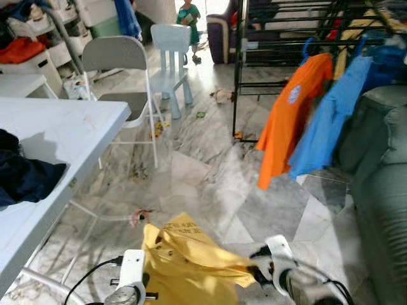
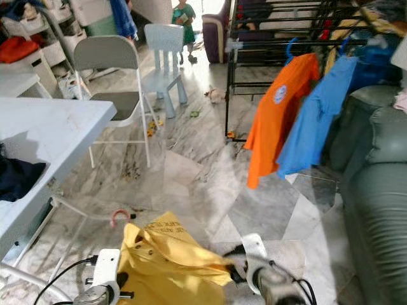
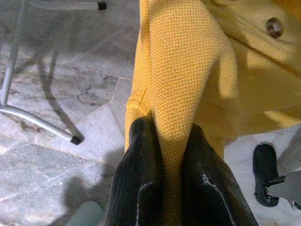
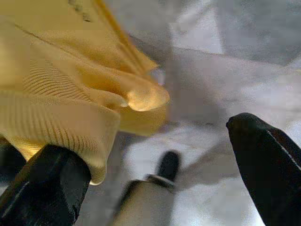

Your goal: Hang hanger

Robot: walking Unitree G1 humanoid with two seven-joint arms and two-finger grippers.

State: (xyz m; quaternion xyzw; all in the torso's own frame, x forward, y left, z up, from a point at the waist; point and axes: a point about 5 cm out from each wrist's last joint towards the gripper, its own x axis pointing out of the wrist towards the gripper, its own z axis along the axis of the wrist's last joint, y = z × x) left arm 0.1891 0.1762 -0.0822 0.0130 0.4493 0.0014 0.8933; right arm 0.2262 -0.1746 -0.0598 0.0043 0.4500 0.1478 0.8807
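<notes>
Over the floor, left hand [image 3: 171, 155] clamped on yellow shirt [image 1: 184, 264], right hand [image 4: 160, 169] spread apart.

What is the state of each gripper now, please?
Left gripper: shut on the yellow shirt.
Right gripper: open, one finger under the shirt's edge.

White wrist housings, black cables, left tool [image 3: 171, 160] with matte black fingers
</notes>
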